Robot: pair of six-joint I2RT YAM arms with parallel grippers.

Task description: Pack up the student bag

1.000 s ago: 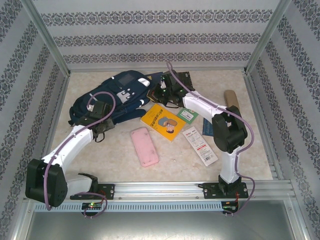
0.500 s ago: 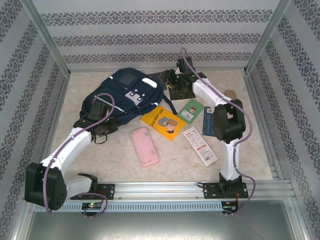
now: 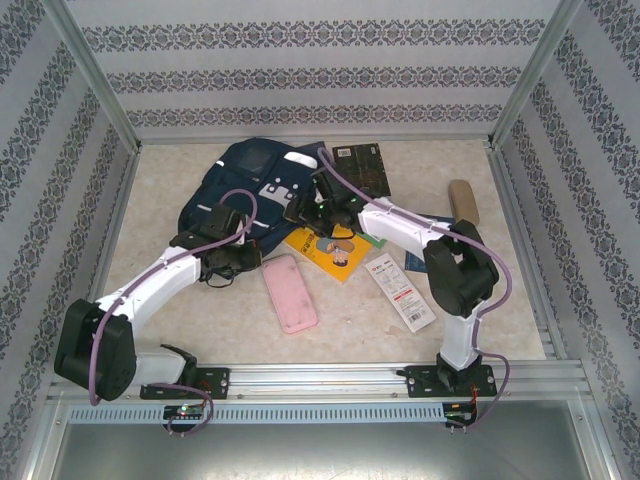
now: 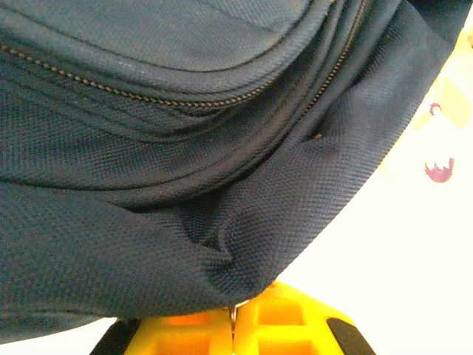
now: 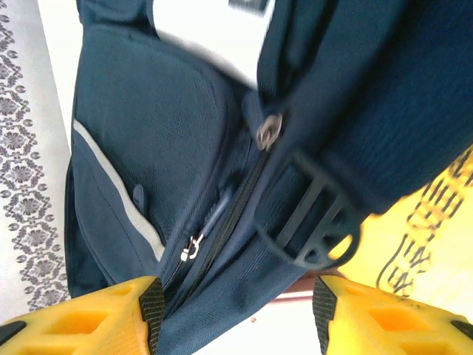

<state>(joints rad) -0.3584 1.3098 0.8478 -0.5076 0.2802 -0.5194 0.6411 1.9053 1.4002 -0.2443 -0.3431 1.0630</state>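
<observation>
I see the bag (image 3: 255, 165) left of centre on the table (image 3: 480, 300). My L gripper (image 4: 233, 325) pinches its cloth tight, prob to steady it. R gripper (image 5: 233, 310) hangs half open by the zip (image 5: 236, 200), empty.

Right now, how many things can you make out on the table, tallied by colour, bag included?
Navy: 1, student bag
Yellow: 1, book
Pink: 1, case
White and red: 1, flat pack
Dark patterned: 1, booklet
Tan: 1, roll
Blue: 1, partly covered item
Green: 1, partly covered book
Total: 8
</observation>
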